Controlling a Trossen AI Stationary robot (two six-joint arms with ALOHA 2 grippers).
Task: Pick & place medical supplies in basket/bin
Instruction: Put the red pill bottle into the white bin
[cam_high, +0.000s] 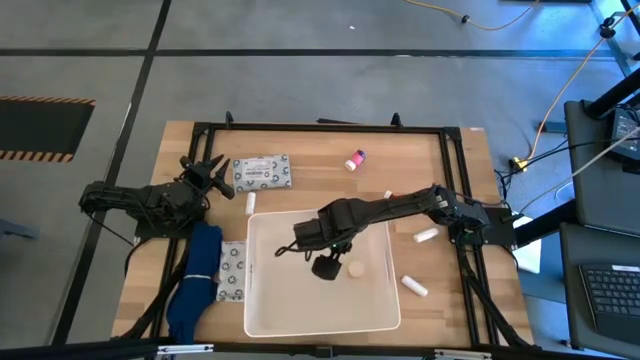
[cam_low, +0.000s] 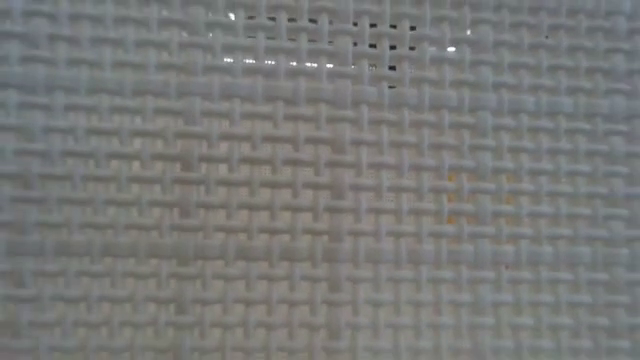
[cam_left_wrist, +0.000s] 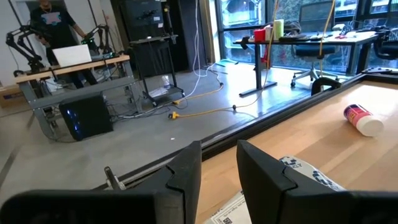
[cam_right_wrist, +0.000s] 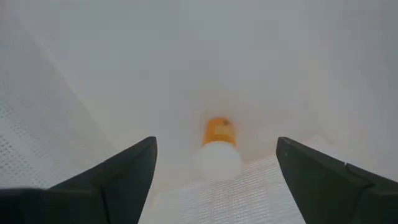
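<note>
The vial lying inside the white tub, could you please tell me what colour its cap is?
Orange: the vial has an orange cap on a white body, clearest in the right wrist view.

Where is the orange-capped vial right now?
In the high view the orange-capped vial lies on the floor of the white bin, right of centre, just beside the open right tool; the right wrist view shows it between that tool's fingers, not gripped.

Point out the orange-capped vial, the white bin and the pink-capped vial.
orange-capped vial (cam_right_wrist: 217, 132), right wrist view, on its orange cap.
white bin (cam_high: 262, 300), high view, on bare floor.
pink-capped vial (cam_high: 355, 159), high view, on its body.
</note>
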